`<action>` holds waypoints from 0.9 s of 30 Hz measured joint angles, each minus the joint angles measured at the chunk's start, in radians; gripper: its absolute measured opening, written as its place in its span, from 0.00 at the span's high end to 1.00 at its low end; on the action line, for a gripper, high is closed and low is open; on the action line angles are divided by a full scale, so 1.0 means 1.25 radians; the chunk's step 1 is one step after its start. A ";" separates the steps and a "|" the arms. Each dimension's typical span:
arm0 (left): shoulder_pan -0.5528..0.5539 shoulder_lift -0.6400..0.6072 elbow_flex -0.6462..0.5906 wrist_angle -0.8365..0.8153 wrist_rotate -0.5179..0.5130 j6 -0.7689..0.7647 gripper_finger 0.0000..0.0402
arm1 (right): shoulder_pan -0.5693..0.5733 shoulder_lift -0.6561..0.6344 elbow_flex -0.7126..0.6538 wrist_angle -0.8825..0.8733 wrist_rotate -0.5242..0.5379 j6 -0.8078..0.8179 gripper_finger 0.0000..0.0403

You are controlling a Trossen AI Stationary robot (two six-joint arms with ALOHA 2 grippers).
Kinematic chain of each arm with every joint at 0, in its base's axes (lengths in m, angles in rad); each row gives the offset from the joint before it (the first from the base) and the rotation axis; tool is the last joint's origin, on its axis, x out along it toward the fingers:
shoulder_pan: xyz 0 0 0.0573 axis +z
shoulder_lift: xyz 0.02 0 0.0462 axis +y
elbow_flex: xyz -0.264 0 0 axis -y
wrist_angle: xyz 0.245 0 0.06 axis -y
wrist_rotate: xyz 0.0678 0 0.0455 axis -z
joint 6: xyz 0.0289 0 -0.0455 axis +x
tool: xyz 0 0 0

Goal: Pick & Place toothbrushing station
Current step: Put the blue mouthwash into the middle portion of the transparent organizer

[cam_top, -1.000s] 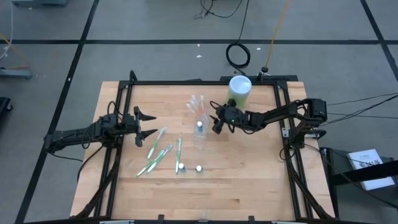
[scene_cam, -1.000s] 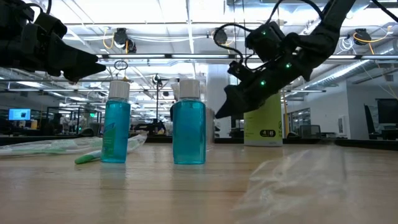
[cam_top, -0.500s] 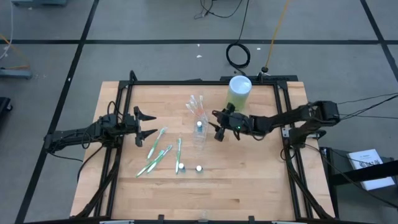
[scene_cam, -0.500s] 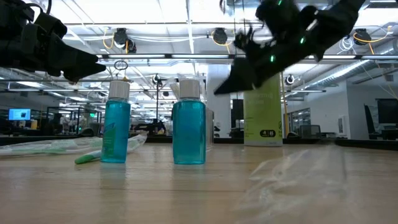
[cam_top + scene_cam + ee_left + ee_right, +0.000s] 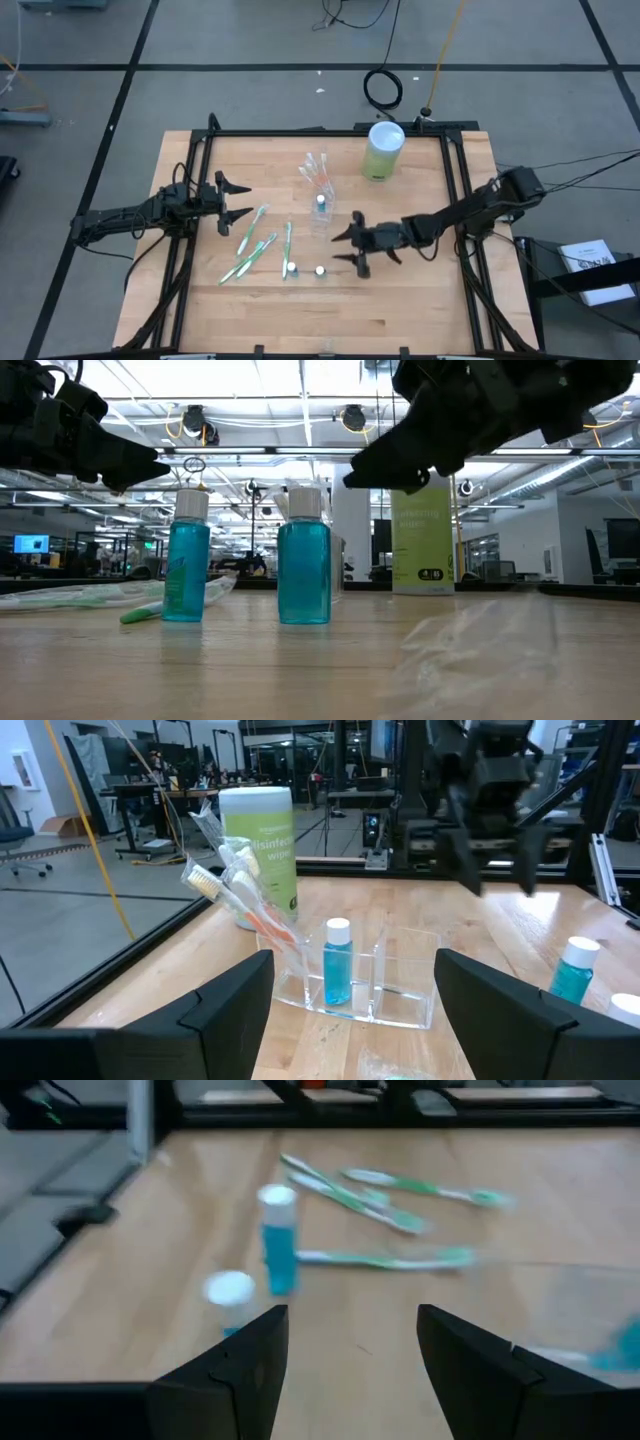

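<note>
A clear plastic holder [image 5: 320, 205] stands mid-table with orange-white toothbrushes [image 5: 240, 895] leaning out of it and a small blue bottle [image 5: 337, 965] upright inside. Four green-white toothbrushes [image 5: 255, 240] lie flat on the wood to its left. Near them stand two white-capped blue bottles [image 5: 289, 268] [image 5: 320, 270]. My right gripper [image 5: 348, 250] hangs open above the table just right of those bottles, fingers pointing toward them, touching nothing. At the table's left edge my left gripper [image 5: 243, 200] stays open and level, facing the holder.
A lime-green wipes canister [image 5: 384, 150] with a white lid stands at the far right of the table. A crumpled clear plastic film [image 5: 480, 640] lies near the front edge. Bare wood stretches along the near side and the right side.
My right gripper has swung from beside the holder and canister toward the table's near edge, rising a little and levelling out. It has stayed open and now looks at the two loose bottles and the green toothbrushes. Nothing on the table has moved.
</note>
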State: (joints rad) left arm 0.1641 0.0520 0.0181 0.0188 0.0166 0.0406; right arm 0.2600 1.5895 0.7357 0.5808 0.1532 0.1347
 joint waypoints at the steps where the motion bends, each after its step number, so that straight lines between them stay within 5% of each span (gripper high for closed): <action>1: 0.000 0.000 0.000 0.000 0.000 0.000 0.29 | 0.009 0.019 0.003 0.024 0.000 0.008 0.47; 18: 0.000 0.000 0.000 0.000 0.000 0.000 0.29 | 0.077 0.182 0.061 0.133 -0.036 0.085 0.47; 27: 0.000 0.000 0.000 0.000 0.001 0.000 0.29 | 0.075 0.193 0.184 -0.085 -0.063 0.013 0.47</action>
State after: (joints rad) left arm 0.1641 0.0519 0.0181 0.0187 0.0174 0.0406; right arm 0.3538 1.8301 0.9660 0.4750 0.0739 0.1508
